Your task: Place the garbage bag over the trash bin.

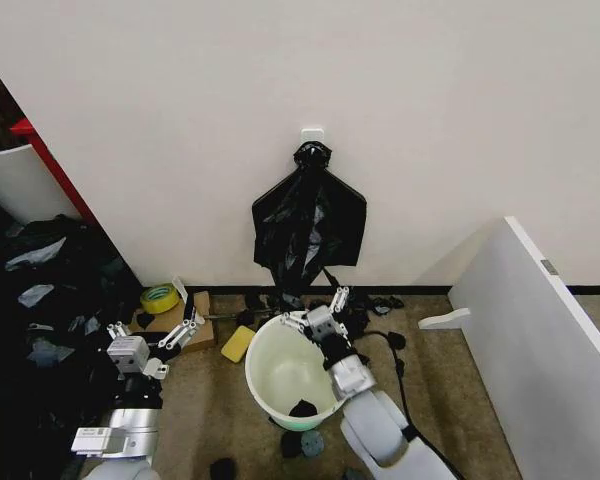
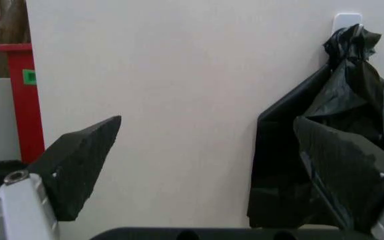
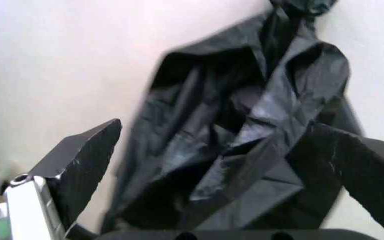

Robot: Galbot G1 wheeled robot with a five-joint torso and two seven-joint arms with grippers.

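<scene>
The trash bin (image 1: 264, 372), round and white, stands on the floor by the wall with a small black scrap inside. The black garbage bag hangs from a white wall hook (image 1: 312, 133), gathered at a knot. My right gripper (image 1: 316, 309) is open over the bin's far rim, just below the bag's lower edge; its wrist view has the bag (image 3: 245, 125) close ahead of the right gripper (image 3: 219, 170). My left gripper (image 1: 185, 328) is open and empty left of the bin, with the bag (image 2: 352, 100) ahead and off to one side.
A yellow tape roll (image 1: 160, 297) sits on a cardboard box (image 1: 170, 322), and a small yellow block (image 1: 237, 343) lies beside the bin. A heap of black plastic (image 1: 50, 300) fills the left. A white panel (image 1: 540, 330) leans at the right. Black scraps and a cable (image 1: 395, 345) litter the floor.
</scene>
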